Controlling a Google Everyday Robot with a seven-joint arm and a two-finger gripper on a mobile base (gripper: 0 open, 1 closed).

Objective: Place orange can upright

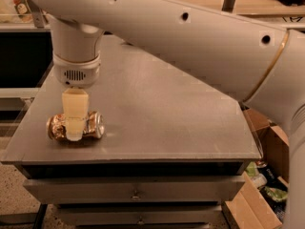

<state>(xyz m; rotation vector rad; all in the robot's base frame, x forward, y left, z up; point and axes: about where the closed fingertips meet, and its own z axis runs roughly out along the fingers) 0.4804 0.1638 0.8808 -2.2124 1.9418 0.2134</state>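
The orange can (pixel 94 124) lies on its side near the front left corner of the grey metal table (pixel 181 118), one silver end facing right. My gripper (pixel 75 130) hangs straight down from the white wrist (pixel 76 66) and sits over the middle of the can, its pale tip covering the can's centre and still well above the table top. The large white arm (pixel 190 37) spans the top of the view.
The table's front edge is just in front of the can and its left edge is close by. Drawers (pixel 136 190) sit under the table. Open cardboard boxes (pixel 264 190) with clutter stand on the floor at the right.
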